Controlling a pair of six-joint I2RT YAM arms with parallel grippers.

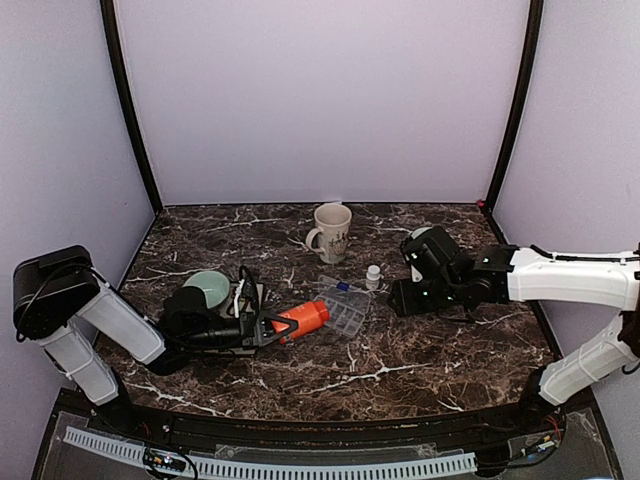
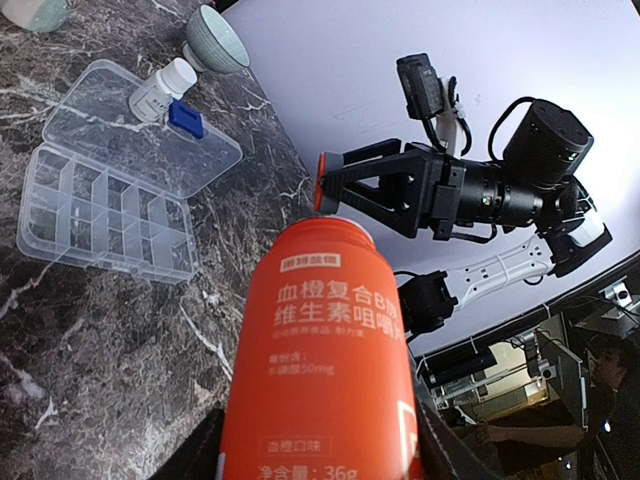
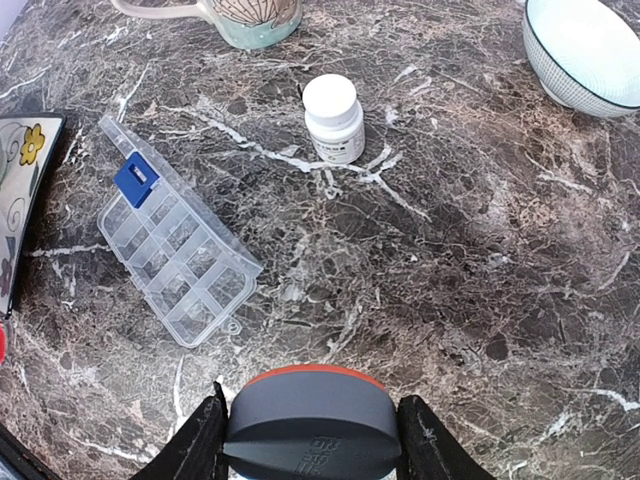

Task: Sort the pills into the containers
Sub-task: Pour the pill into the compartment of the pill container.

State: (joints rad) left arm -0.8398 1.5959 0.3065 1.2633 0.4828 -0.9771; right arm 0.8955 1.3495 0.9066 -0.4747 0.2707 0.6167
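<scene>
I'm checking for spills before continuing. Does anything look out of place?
No spill shows. The orange bottle is held sideways by the left gripper beside the open organiser, whose compartments look empty. The right gripper grips a dark cap.

The left pincer (image 2: 318,452) clasps a bottle (image 2: 320,330), the right pincer (image 3: 312,442) (arm reaching leftward) clamps a cap (image 3: 312,408).

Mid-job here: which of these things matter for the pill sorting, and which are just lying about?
Job: clear plastic compartment box; orange labelled bottle in left claw; dark round cap in right claw.
Lying about: cream patterned mug; pale green bowls; small white bottle (unsure).
</scene>
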